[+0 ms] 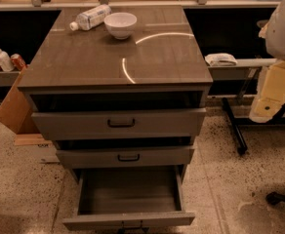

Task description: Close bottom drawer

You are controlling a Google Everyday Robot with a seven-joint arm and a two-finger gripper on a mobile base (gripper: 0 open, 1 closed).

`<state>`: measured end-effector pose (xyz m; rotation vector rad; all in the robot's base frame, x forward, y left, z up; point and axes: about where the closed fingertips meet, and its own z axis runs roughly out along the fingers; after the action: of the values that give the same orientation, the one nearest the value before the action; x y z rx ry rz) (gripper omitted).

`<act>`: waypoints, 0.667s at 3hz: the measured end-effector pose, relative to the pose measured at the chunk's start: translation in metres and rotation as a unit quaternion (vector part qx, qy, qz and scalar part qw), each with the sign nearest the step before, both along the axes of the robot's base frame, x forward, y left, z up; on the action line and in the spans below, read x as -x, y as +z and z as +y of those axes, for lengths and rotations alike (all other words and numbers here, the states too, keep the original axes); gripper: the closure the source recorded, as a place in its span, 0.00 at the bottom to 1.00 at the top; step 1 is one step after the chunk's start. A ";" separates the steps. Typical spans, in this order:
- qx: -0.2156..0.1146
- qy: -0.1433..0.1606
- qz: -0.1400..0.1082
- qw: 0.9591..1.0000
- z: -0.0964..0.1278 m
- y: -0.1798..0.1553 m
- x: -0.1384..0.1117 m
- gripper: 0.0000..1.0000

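Note:
The grey-brown cabinet [115, 57] has three drawers. The bottom drawer [128, 220] is pulled far out toward me. Its slim front panel lies at the lower edge of the view, and its deep grey box [129, 191] is open and empty. Its black handle is barely visible at the frame's bottom. The middle drawer [125, 157] and the top drawer [118, 124] stand slightly out. My gripper [274, 92], a pale yellow part below the white arm [284, 28], hangs at the far right. It is well apart from the cabinet and holds nothing that I can see.
A white bowl [120, 24] and a lying plastic bottle [90, 17] sit on the cabinet top. A cardboard box [13, 106] stands left of the cabinet. A shelf with a cloth [220, 59] and black frame legs [234, 126] are on the right. The floor is speckled.

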<state>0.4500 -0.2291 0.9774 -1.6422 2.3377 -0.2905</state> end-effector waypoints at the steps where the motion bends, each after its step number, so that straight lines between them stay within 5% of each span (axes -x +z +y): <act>1: 0.000 0.000 0.000 1.000 0.000 0.000 0.000 0.00; 2: -0.030 0.018 0.028 0.999 0.004 -0.032 0.003 0.00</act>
<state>0.4475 -0.2255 0.9455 -1.6819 2.3307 -0.1666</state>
